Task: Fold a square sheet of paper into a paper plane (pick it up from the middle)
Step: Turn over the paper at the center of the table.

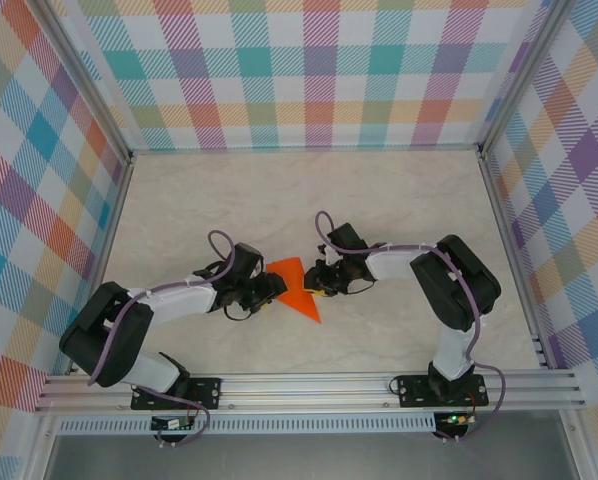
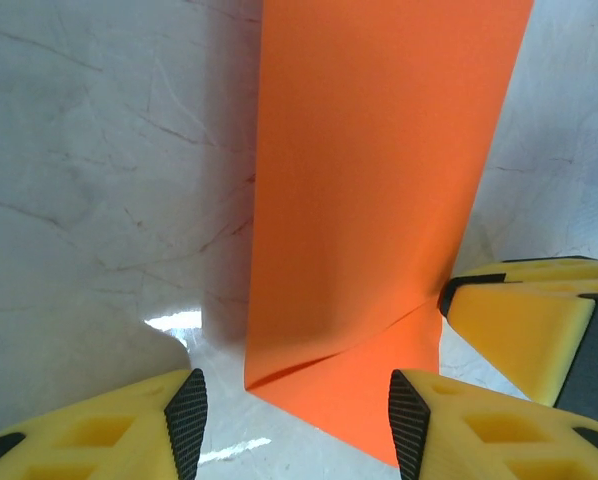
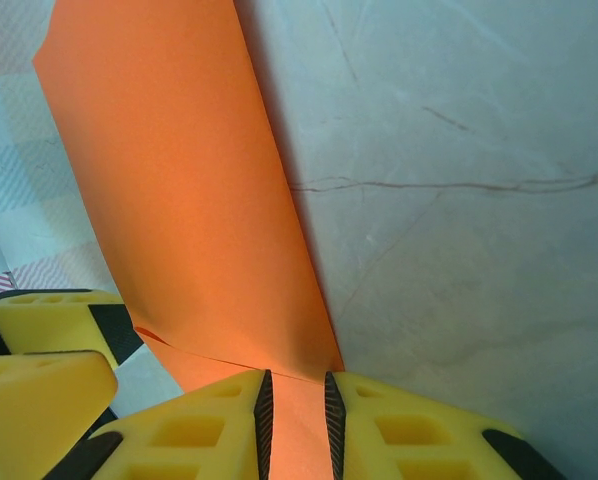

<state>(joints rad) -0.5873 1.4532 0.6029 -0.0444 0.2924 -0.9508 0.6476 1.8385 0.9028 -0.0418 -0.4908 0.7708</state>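
The paper plane (image 1: 297, 290) is a bright orange folded sheet, pointed toward the near side, between my two grippers at mid-table. My right gripper (image 1: 319, 283) is part open over its right edge. In the right wrist view the narrow jaws (image 3: 295, 415) are slightly apart over the orange paper (image 3: 179, 180), which rises away from them with a fold line just above the pads. My left gripper (image 1: 271, 290) stands open at the left edge. In the left wrist view its fingers (image 2: 299, 425) straddle the folded lower corner of the paper (image 2: 379, 180), with a gap on the left side.
The marble-look tabletop (image 1: 379, 200) stretches away behind the paper, bounded by checked walls (image 1: 309, 70) on three sides. A metal rail (image 1: 309, 385) runs along the near edge. The right gripper's yellow finger (image 2: 524, 320) sits close beside the left one.
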